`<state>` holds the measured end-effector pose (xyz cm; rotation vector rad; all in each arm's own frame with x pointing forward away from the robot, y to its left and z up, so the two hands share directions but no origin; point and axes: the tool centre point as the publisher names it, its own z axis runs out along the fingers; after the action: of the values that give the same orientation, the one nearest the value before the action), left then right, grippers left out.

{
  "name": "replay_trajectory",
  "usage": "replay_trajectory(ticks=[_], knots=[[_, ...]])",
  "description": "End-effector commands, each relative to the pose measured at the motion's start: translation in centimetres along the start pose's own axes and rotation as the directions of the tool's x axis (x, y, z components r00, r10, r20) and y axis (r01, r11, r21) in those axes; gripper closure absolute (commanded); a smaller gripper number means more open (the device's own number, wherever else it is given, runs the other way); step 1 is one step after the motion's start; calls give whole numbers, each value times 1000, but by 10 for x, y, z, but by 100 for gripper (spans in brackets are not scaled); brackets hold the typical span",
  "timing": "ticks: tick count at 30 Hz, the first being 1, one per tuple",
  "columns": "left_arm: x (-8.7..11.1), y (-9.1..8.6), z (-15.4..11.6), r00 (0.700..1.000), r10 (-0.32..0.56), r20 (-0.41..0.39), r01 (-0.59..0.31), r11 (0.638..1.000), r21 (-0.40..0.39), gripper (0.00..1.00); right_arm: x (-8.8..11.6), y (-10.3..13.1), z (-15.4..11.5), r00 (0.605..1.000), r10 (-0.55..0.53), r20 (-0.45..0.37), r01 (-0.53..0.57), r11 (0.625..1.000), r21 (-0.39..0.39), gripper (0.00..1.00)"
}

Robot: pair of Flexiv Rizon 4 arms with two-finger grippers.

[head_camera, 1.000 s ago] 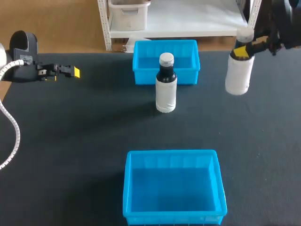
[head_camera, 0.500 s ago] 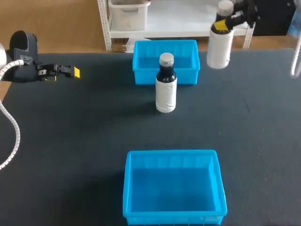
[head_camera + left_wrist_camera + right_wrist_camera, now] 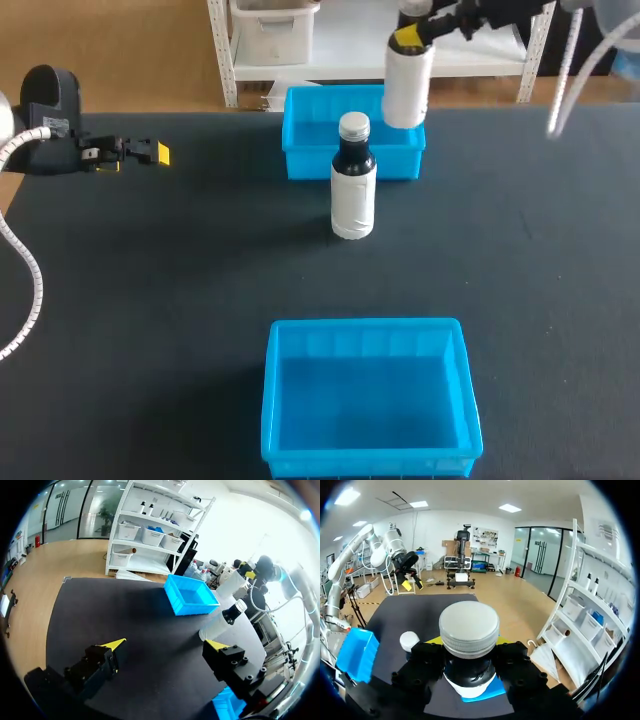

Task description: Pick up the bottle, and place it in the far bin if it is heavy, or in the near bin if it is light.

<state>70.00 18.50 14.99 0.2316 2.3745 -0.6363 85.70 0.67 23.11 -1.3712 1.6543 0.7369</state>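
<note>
1. The right gripper (image 3: 412, 36) pinches the white bottle (image 3: 407, 88) at its neck, holding it upright over the far bin (image 3: 300, 152).
2. The left gripper (image 3: 166, 643) has its jaws spread wide above the table (image 3: 150, 300).
3. The dark bottle (image 3: 352, 190) stands just before the far bin.

Your left arm (image 3: 45, 115): silver-grey, white ribbed hose (image 3: 28, 270) | left gripper (image 3: 160, 153): black, yellow tips | right arm (image 3: 492, 12): silver-grey

No print is legible anywhere: the white wraps on the standing bottle (image 3: 352, 200) and the held bottle (image 3: 407, 85) show no readable print.
</note>
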Motion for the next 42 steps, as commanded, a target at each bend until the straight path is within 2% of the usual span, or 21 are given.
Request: replay_trajectory(ticks=[1, 12, 21, 29, 42], knots=[[0, 0, 0, 1000, 0, 0, 0, 1000, 0, 0, -4, -28, 34, 1000, 0, -2, 0, 996, -86, 100], [0, 0, 0, 1000, 0, 0, 0, 1000, 0, 0, -7, -40, 93, 1000, -16, 0, 16, 986, -165, 100], [0, 0, 0, 1000, 0, 0, 0, 1000, 0, 0, -1, -49, 128, 1000, -15, 9, 17, 976, -217, 100], [0, 0, 0, 1000, 0, 0, 0, 1000, 0, 0, 8, -55, 149, 1000, -6, 15, 9, 967, -255, 100], [0, 0, 0, 1000, 0, 0, 0, 1000, 0, 0, 22, -52, 164, 1000, 30, 1, -28, 955, -295, 100]])
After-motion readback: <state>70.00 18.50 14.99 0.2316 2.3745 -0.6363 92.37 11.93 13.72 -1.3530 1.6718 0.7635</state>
